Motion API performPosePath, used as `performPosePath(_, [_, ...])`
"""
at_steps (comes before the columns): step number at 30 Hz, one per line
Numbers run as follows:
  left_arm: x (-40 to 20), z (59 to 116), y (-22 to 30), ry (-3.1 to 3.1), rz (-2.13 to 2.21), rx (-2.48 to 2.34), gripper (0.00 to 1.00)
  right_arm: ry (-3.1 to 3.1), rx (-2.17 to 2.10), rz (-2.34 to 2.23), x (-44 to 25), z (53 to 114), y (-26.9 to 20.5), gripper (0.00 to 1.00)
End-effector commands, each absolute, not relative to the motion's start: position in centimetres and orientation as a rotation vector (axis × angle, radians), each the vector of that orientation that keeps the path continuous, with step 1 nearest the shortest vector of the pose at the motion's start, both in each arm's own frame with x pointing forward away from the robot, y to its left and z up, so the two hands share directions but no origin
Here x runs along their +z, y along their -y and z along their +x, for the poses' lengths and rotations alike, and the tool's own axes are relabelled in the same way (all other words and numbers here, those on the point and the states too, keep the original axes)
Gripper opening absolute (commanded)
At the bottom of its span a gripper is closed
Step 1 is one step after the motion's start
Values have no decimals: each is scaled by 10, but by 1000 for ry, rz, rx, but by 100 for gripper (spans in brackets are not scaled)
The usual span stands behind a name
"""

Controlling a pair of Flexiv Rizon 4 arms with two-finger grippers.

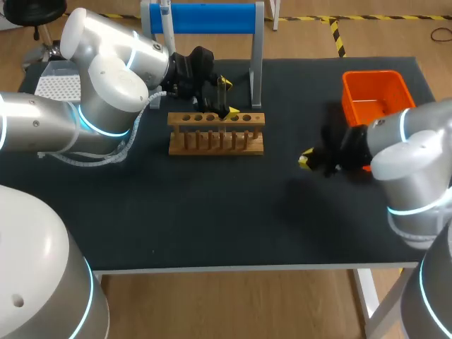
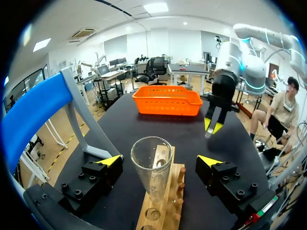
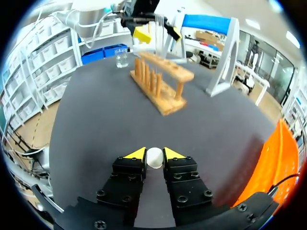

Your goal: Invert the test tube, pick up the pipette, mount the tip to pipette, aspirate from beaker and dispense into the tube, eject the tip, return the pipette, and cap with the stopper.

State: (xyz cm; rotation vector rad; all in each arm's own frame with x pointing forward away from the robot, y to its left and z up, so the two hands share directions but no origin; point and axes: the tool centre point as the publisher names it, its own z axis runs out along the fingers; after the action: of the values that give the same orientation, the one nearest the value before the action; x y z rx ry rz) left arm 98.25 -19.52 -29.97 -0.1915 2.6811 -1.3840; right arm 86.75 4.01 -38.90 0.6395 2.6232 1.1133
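Observation:
A clear test tube stands upright, mouth up, in the wooden rack. My left gripper is open around it, with its fingertips well clear on both sides. In the head view the left gripper hangs over the rack's right half. My right gripper is shut on a small white stopper and hovers just above the mat. In the head view it sits right of the rack, to the left of the orange basket. A small glass beaker stands beyond the rack's far end.
An orange basket stands at the back right of the black table. A blue-topped stand rises behind the rack. A white tip box lies at the back left, partly behind my left arm.

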Motion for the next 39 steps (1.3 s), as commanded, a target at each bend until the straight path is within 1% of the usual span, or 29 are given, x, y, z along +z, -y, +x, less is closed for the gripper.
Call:
performPosePath(1, [-299, 983, 195, -2685, -189, -1384, 100, -2687, 1139, 567, -345, 876, -31, 0])
performPosePath(11, [-299, 983, 195, -2685, -189, -1384, 100, -2704, 1224, 335, -256, 894, -57, 0])
performPosePath(20, [-299, 983, 195, -2685, -189, -1384, 100, -2720, 1236, 147, -204, 896, -89, 0])
performPosePath(29, [-299, 983, 195, -2685, -189, -1384, 100, -2726, 1249, 73, -179, 904, -110, 0])
performPosePath(39, [-299, 983, 195, -2685, -189, -1384, 100, -2754, 1225, 14, -179, 915, -138, 0])
